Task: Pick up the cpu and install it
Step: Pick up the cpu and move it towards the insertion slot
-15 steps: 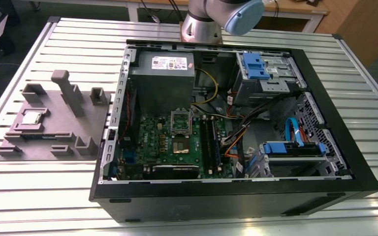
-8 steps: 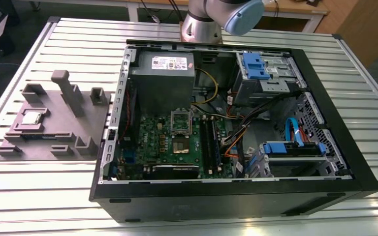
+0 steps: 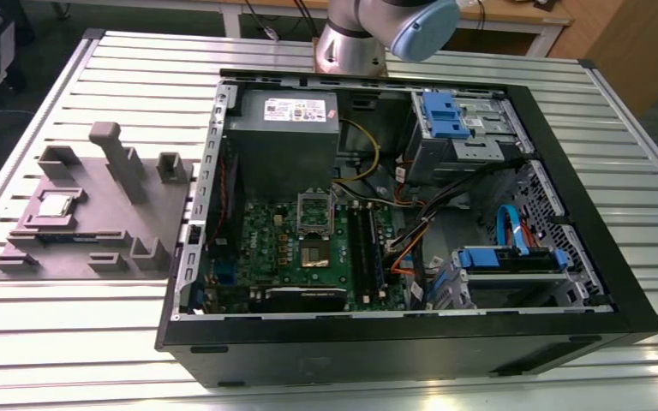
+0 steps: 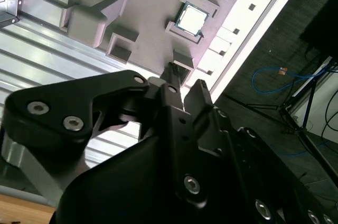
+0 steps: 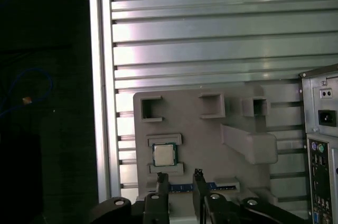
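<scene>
The cpu (image 3: 55, 205) (image 4: 191, 19) (image 5: 163, 155) lies flat in a recess of a grey holder (image 3: 103, 216) (image 4: 148, 2) (image 5: 211, 145) on the slatted table (image 3: 78, 342), at the exterior view's left and just beside the open computer case (image 3: 586, 223). In both wrist views the gripper (image 4: 186, 78) (image 5: 179, 177) hangs above the holder near the chip, its fingers (image 5: 161, 179) parted and holding nothing. Inside the case, the motherboard (image 3: 306, 257) lies exposed with its socket (image 3: 315, 208) near the middle. The arm's (image 3: 358, 43) base stands behind the case.
</scene>
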`<state>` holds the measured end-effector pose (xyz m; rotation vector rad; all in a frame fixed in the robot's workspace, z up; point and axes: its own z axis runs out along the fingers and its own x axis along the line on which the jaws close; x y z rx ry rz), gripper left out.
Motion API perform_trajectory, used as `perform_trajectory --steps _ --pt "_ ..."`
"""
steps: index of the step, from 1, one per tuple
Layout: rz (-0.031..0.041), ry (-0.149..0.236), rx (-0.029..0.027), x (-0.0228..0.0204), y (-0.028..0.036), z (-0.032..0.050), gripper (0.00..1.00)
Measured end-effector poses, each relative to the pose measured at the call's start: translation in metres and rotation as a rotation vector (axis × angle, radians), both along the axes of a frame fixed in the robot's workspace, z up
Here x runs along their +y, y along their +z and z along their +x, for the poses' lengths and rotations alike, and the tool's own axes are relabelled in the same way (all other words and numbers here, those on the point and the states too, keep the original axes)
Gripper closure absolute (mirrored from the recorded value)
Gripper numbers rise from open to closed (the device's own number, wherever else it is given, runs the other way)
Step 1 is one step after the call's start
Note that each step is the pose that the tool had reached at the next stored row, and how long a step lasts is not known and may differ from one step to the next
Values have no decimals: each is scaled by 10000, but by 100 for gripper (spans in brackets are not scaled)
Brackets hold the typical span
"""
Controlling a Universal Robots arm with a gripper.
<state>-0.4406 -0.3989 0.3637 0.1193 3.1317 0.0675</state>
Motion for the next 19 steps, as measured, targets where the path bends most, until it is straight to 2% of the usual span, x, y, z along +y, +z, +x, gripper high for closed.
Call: perform_trajectory --steps 2,5,7,10,11,19 --pt "0 0 0 0 0 0 59" --pt "0 0 0 0 0 -1 53" --pt "0 0 0 0 0 -1 42" --pt "0 0 0 0 0 -1 36" --pt "0 0 0 0 0 -1 29" --pt "0 0 -1 0 -3 -4 29"
